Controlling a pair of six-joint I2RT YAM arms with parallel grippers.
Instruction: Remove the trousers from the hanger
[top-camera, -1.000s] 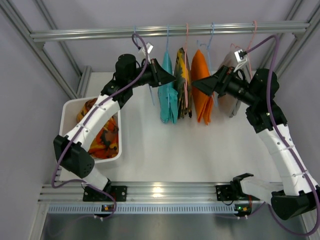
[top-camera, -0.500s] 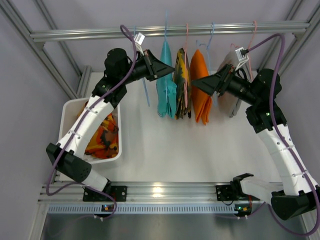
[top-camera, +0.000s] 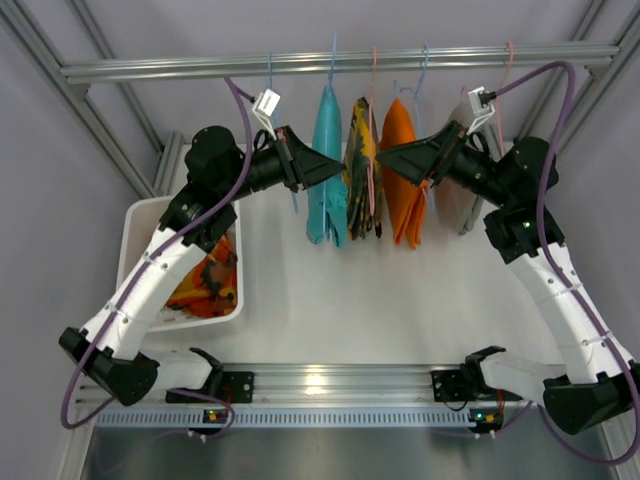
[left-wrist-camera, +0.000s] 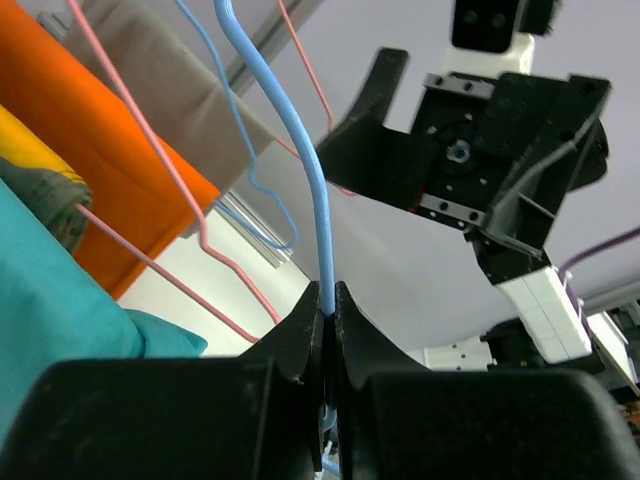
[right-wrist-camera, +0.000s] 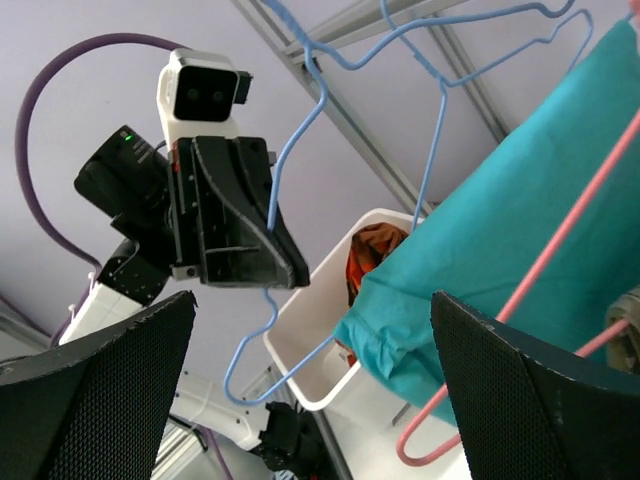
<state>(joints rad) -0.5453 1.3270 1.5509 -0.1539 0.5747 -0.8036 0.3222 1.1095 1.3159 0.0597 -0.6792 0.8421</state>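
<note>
teal trousers hang folded on a hanger

plain teal trousers (top-camera: 325, 200) drape limp from a hanger, just beside a yellow-and-dark patterned pair (top-camera: 362, 190). the left gripper (left-wrist-camera: 328, 300) is clamped on a blue hanger (left-wrist-camera: 320, 220). the right gripper (top-camera: 385, 158) has its fingers wide apart.

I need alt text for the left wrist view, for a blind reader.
The fingers of the left gripper are shut on a blue hanger wire. At left hang the teal trousers and an orange cloth, crossed by pink hanger wires; the open right gripper faces the camera at upper right.
</note>
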